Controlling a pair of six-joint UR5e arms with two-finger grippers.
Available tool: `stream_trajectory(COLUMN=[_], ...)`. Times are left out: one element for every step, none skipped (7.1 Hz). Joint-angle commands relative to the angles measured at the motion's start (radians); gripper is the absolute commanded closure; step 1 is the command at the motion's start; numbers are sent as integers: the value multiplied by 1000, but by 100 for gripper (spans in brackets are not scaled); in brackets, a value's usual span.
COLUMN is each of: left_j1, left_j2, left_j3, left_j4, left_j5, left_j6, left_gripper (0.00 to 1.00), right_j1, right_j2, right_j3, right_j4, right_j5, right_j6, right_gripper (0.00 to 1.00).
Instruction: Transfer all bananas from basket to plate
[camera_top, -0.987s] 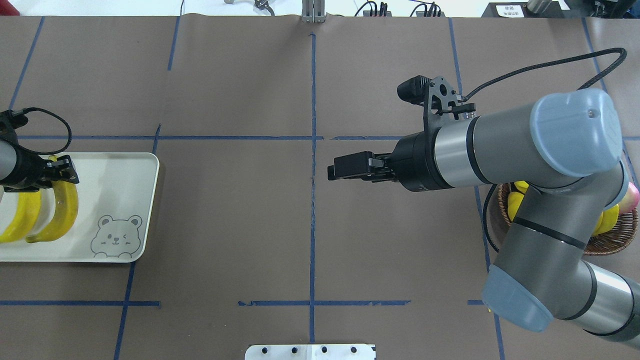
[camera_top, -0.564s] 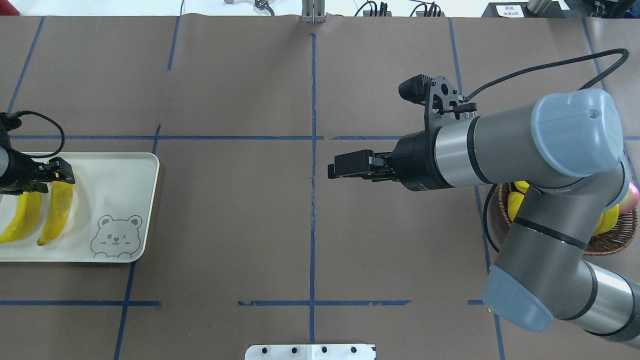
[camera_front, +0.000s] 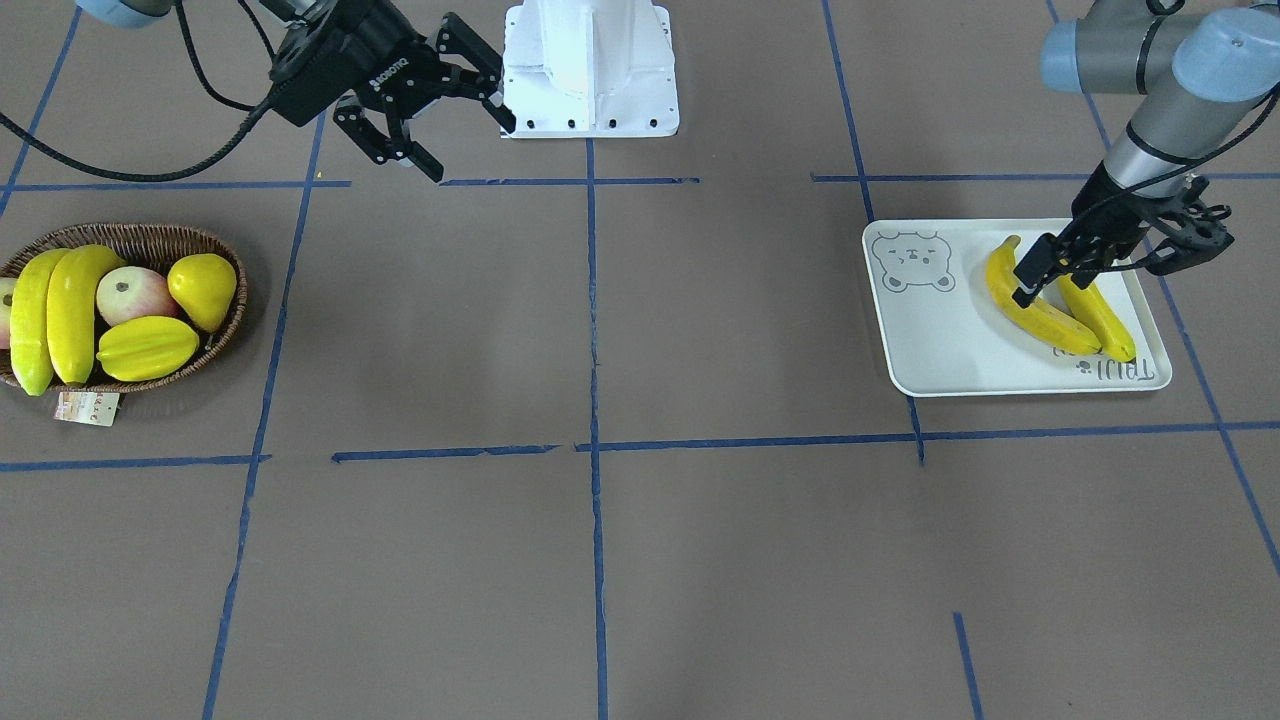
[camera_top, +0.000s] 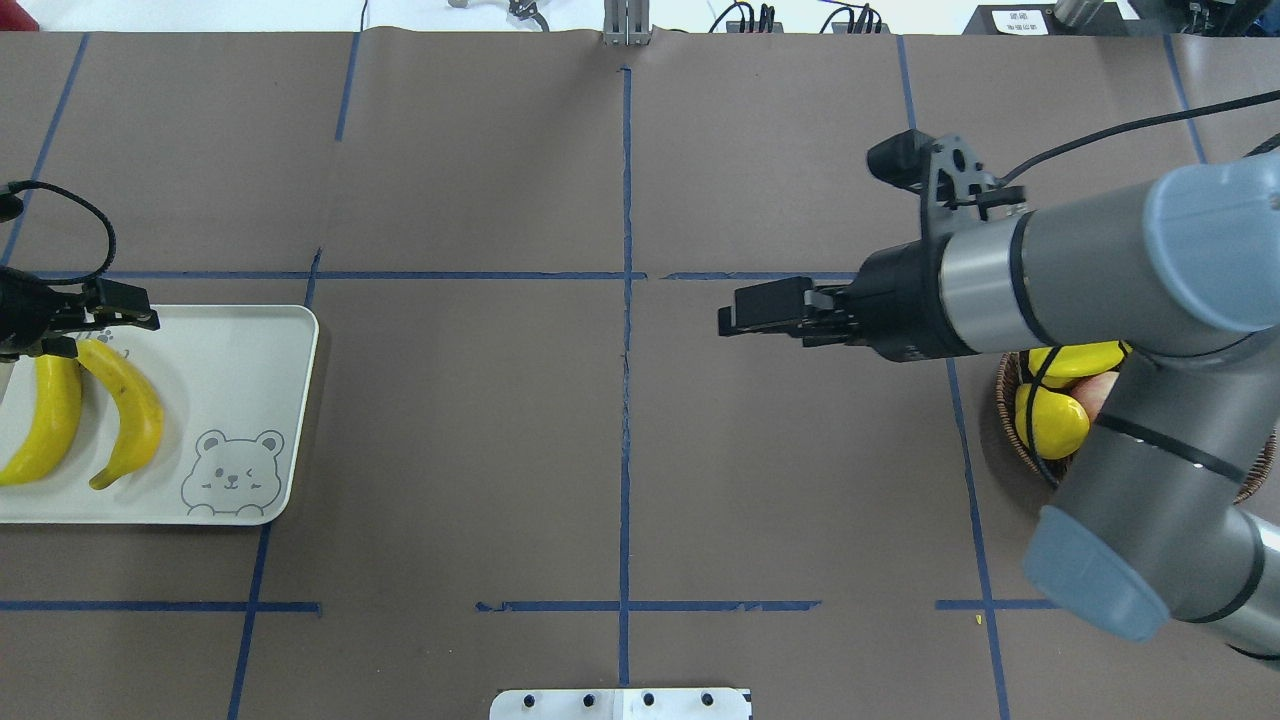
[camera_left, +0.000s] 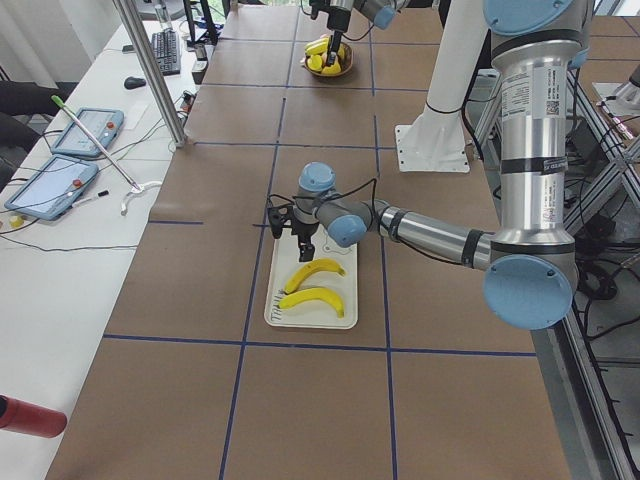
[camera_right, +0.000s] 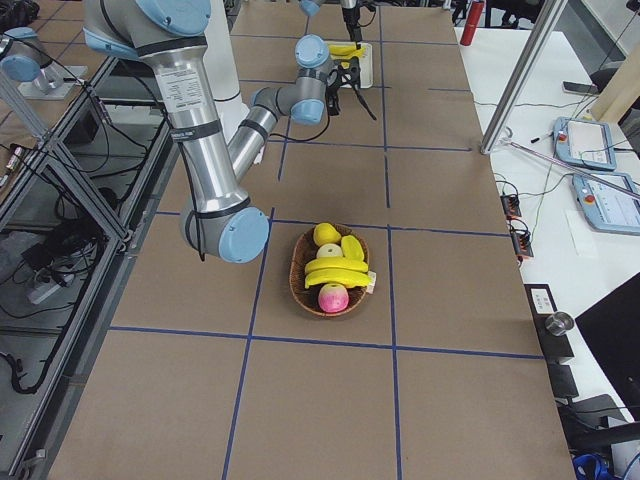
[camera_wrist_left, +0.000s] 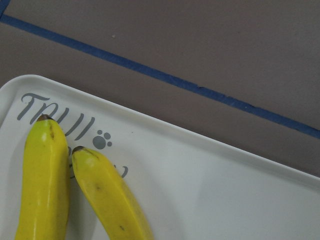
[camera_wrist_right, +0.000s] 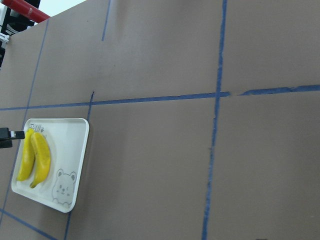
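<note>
The job looks about half done. Two long curved yellow bananas (camera_front: 1045, 322) lie side by side on the flat white rectangular plate (camera_front: 930, 350) with the grey bear face, dark tips pointing toward the grey lettering at one end. The bear's end of the plate is bare, so there is plenty of room.

Two more bananas (camera_front: 75, 310) are in the oval brown wicker basket (camera_front: 140, 232) at the far end of the brown paper-covered counter (camera_front: 700, 560), well apart from the plate. They lie across the middle of the basket. Packed in beside them are a red and pale apple (camera_front: 125, 293), a stubby yellow pear (camera_front: 205, 288) and a ridged yellow starfruit (camera_front: 148, 347). A small paper tag (camera_front: 88, 408) hangs from the rim. By my reckoning those two bananas are what is left to move, and the other fruit should stay put.

The left pincer (camera_front: 1110, 262) hangs just over the plate's bananas with its jaws spread, gripping nothing. The right pincer (camera_front: 468, 145) is also spread wide and empty, up over bare counter, some way from the basket.
</note>
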Motion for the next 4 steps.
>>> stream_trajectory(left_j1=[0, -1, -3, 0], left_j2=[-31, -28, -22, -26], left_j3=[-29, -24, -13, -25], left_j4=[-17, -87, -131, -136], left_j5=[5, 0, -1, 5], left_j6=[-14, -29, -40, -101], left_gripper=[0, 0, 0, 0], right_j1=[143, 181, 224, 263], right_j2=[-147, -231, -346, -426], right_j3=[24, 35, 58, 56], right_j4=[3, 1, 1, 1], right_j5=[111, 115, 115, 113], right_j6=[-48, -103, -204, -286], right_gripper=[0, 0, 0, 0])
